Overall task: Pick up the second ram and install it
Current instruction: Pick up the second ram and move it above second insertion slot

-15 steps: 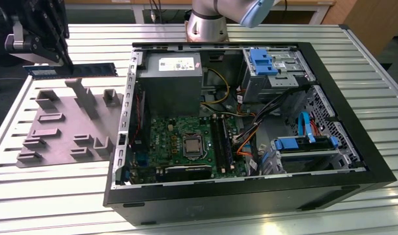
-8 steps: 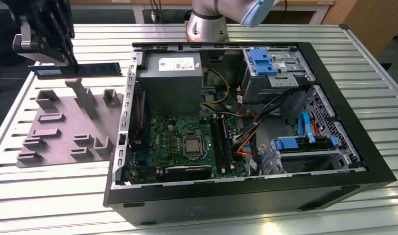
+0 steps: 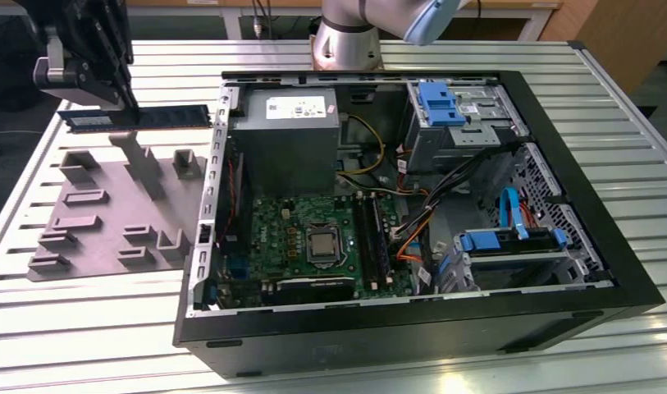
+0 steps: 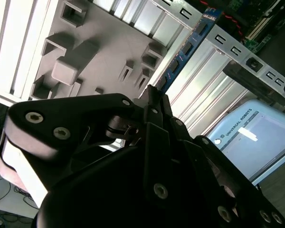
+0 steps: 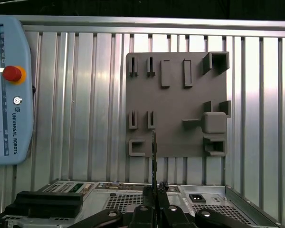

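Pick-up done, install not.
- Gripper [image 3: 116, 107] clenched on the second ram [image 3: 169, 116], holding it level in the air above the grey holder [image 3: 103, 205] on the slatted desk [image 3: 93, 312].
- In the second wrist view the blue stick [image 4: 185, 47] runs out from between the fingers. In the first wrist view it shows edge-on [image 5: 154, 156], a thin line over the holder [image 5: 175, 95].
- Stick touches nothing but the gripper and is not in the computer case [image 3: 421, 328].
- Black slots [image 3: 372, 234] on the motherboard [image 3: 300, 222]: cannot tell whether any is filled.

Edges and room:
- The free end of the stick is near the case's side wall at the exterior view's left. That rim stands between the stick and the board.
- Case lies open on top.
- At the slots it looks tighter: orange cables [image 3: 415, 234] just beside them on the exterior view's right, the grey power box [image 3: 290, 131] on the far side.
- Holder posts stand below the stick, apart from it.
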